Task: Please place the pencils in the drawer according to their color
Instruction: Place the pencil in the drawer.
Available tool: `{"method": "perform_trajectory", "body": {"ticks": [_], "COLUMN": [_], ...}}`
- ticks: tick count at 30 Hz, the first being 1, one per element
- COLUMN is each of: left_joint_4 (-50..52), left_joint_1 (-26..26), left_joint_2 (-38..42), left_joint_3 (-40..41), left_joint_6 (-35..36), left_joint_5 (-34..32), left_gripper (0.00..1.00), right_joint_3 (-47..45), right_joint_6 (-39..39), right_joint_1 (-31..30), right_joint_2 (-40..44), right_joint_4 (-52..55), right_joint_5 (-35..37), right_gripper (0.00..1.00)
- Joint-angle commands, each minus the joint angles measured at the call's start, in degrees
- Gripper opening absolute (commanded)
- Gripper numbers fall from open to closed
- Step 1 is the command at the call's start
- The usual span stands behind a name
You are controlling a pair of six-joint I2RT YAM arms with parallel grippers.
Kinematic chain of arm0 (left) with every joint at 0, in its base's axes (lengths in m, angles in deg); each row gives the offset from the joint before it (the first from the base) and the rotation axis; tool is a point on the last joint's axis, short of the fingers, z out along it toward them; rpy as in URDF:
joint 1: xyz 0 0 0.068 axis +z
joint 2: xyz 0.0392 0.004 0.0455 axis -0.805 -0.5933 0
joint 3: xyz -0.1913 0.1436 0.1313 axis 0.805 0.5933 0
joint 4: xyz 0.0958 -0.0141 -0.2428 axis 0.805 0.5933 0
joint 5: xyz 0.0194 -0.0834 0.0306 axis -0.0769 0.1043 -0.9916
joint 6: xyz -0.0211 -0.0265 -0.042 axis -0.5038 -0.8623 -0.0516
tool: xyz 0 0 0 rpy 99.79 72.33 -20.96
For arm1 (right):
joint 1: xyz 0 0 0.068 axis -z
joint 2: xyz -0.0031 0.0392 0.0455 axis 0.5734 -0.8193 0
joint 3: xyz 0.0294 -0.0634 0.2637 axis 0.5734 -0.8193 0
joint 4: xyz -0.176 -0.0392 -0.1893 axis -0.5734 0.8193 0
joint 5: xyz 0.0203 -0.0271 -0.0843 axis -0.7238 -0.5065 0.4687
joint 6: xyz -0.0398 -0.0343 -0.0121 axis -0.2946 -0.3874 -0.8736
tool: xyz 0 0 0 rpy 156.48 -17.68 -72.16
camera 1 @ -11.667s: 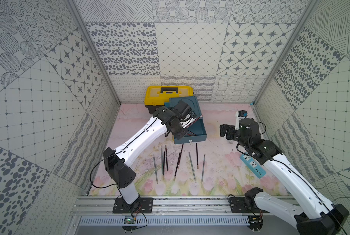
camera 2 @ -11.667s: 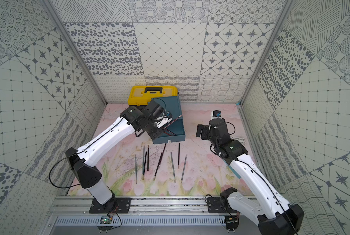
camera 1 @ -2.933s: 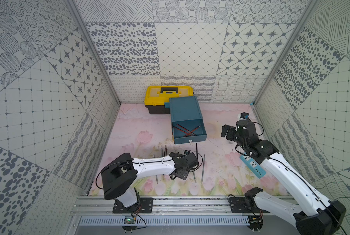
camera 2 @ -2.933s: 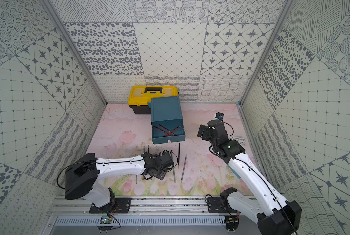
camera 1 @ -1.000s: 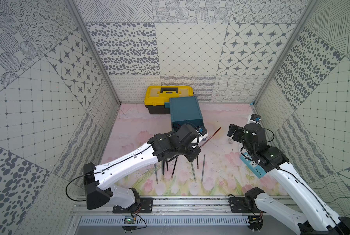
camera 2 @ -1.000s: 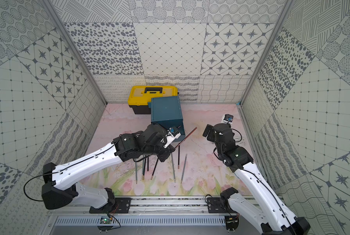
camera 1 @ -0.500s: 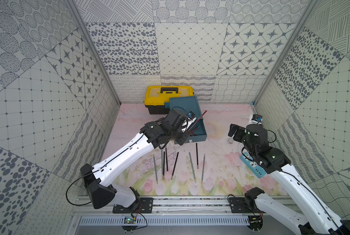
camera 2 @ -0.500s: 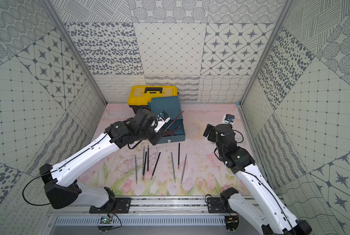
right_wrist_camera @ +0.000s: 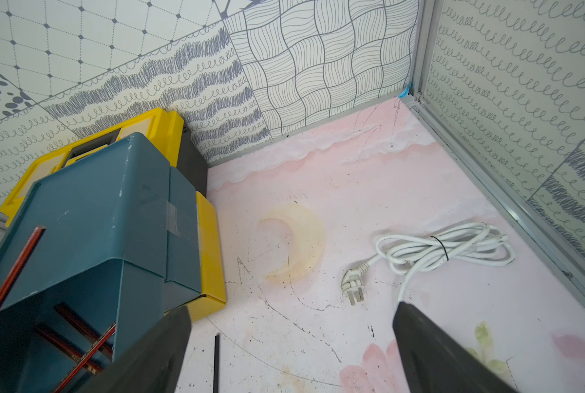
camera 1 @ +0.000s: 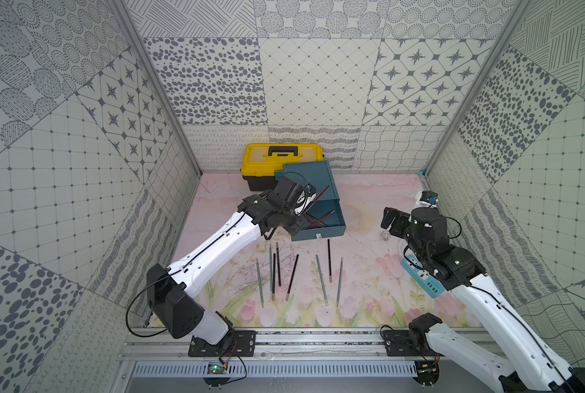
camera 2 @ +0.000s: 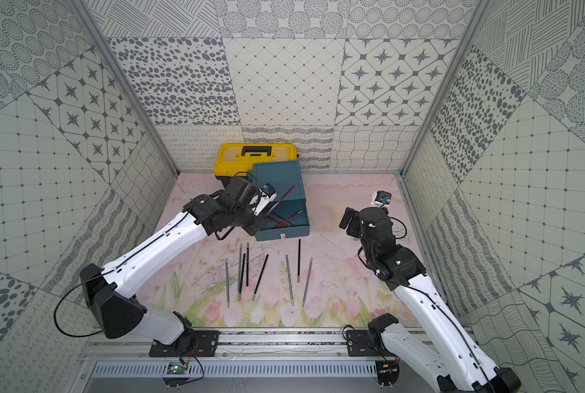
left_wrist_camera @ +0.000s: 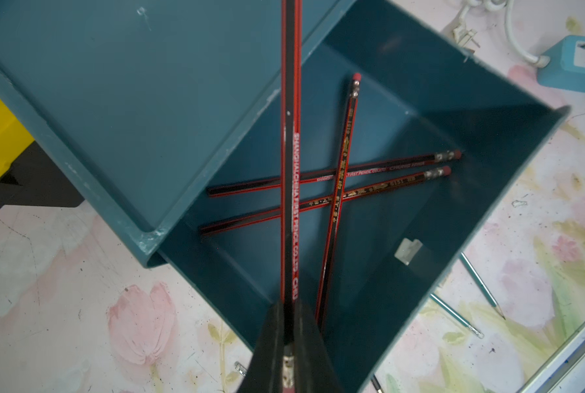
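Red-striped pencil (left_wrist_camera: 289, 170), pinched in the closed left end effector (left_wrist_camera: 288, 337), now hangs over the open drawer (left_wrist_camera: 488, 136), lifted off the table (left_wrist_camera: 46, 289); release should come next.

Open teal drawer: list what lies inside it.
Three red-striped pencils lie crossed on the drawer floor. The left end effector holds a fourth pencil above. Its rear, under the cabinet top, is hidden.

In a top view my left arm (camera 1: 216, 245) stretches diagonally from lower left up to frame centre, left gripper (left_wrist_camera: 289, 308) pinched tight on a pencil (left_wrist_camera: 289, 102). My right arm (camera 1: 488, 306) stands bent at right, right gripper (right_wrist_camera: 291, 309) spread wide.
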Motion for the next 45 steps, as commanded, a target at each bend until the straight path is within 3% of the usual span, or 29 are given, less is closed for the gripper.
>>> {"method": "perform_trajectory", "body": {"ticks": [1,15,21,33,41,45], "left_joint_4": [0.84,1.04,0.11,-1.6,-4.83,-6.81], "left_joint_1": [0.42,0.32,0.32,0.32,0.32,0.33], "left_joint_2": [-0.92,-1.73,-1.01,1.19,5.82,10.47], "left_joint_3": [0.57,1.02,1.34,1.96,3.67,6.65], "left_joint_6": [1.33,2.54,2.73,2.0,-4.78,-12.23], "left_joint_5": [1.99,4.55,5.04,3.63,-0.5,-6.12], "left_gripper": [0.0,0.0,0.13,0.27,0.44,0.69], "right_joint_3": [-0.16,-0.52,-0.38,0.21,-0.13,-0.78], "right_joint_6": [-0.31,-0.05,-0.05,-0.92,-4.19,-5.58], "right_joint_1": [0.37,0.38,0.33,0.32,0.38,0.34], "right_joint_2": [-0.14,-0.7,-1.0,-2.5,-3.08,-3.34], "right_joint_4": [-2.74,-3.17,-3.24,-3.35,-3.71,-3.69], "right_joint_5": [-0.49,-0.58,-0.75,-3.58,-9.81,-14.78], "right_gripper": [0.99,0.99,0.99,0.99,0.99,0.97]}}
